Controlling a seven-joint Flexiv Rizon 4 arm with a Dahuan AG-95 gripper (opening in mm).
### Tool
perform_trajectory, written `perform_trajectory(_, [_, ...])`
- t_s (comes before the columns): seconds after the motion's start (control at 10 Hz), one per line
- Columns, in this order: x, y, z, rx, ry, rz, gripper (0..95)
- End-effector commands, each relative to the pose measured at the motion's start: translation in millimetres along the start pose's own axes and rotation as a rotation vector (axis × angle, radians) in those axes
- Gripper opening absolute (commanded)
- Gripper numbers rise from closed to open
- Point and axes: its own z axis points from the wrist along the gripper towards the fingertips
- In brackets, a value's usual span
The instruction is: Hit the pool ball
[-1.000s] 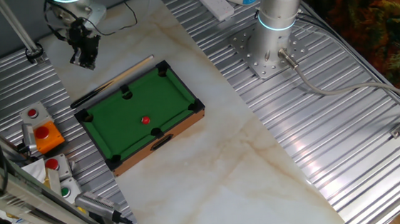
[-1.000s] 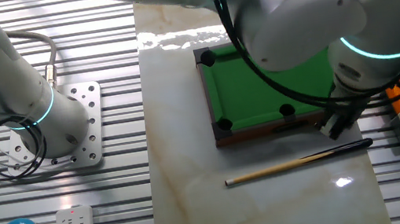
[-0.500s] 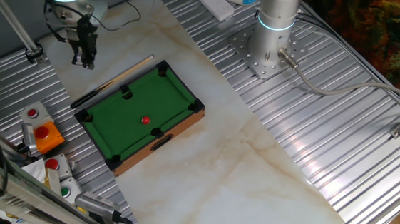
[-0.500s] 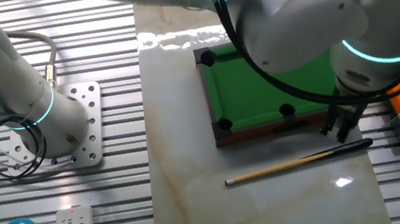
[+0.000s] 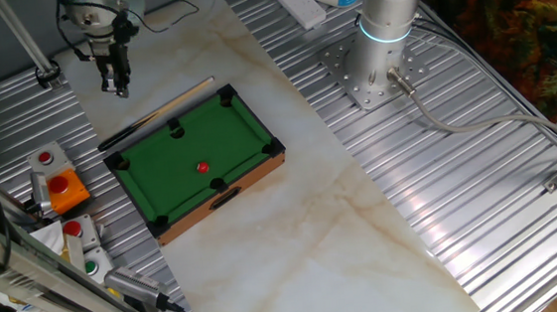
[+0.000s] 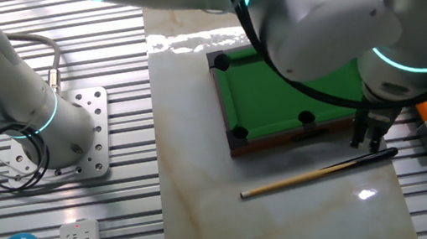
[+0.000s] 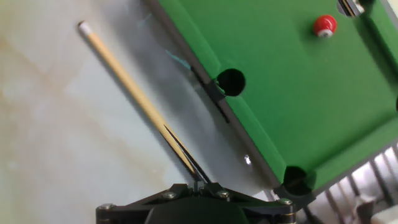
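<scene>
The pool ball [image 5: 202,167] is a tiny glossy red sphere on the green felt of the toy pool table [image 5: 218,123], near its middle. In the hand view the pool ball [image 7: 324,25] sits at the upper right. A wooden cue [image 5: 156,114] with a dark butt lies flat on the marble beside the table's long side. My gripper [image 5: 118,86] hangs well above the cue's dark end [image 6: 372,157], fingers pointing down. In the hand view the gripper [image 7: 200,182] shows its jaws closed together, nothing between them, with the cue [image 7: 134,96] running away from them.
An orange box with a red push-button [image 5: 60,188] and a grey button box [image 5: 45,159] stand left of the pool table. The arm's base [image 5: 376,69] is bolted at the back right. A white power strip [image 5: 291,0] lies near the far edge.
The hand has turned about its axis, so the fingers look narrower, and it has shifted slightly toward the cue's dark end. Cue and ball have not moved.
</scene>
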Motion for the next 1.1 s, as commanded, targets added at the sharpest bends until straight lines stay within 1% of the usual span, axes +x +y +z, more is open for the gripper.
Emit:
perform_trajectory(0.1, [-1.2,0.0,-1.3,0.007,-0.003,-0.089,0.0])
perform_trajectory(0.2, [-1.1,0.1,-1.1,0.014,-0.014,-0.119,0.0])
perform_trajectory(0.4, [-1.0,0.0,-0.5,0.012,-0.033,-0.119,0.0])
perform_trajectory(0.7, [0.2,-0.4,6.4,0.002,-0.044,-0.113,0.0])
perform_trajectory(0.8, [0.2,-1.0,6.9,-0.009,-0.045,-0.096,0.0])
perform_trajectory(1.1, [0.1,-1.2,7.2,-0.015,-0.045,-0.099,0.0])
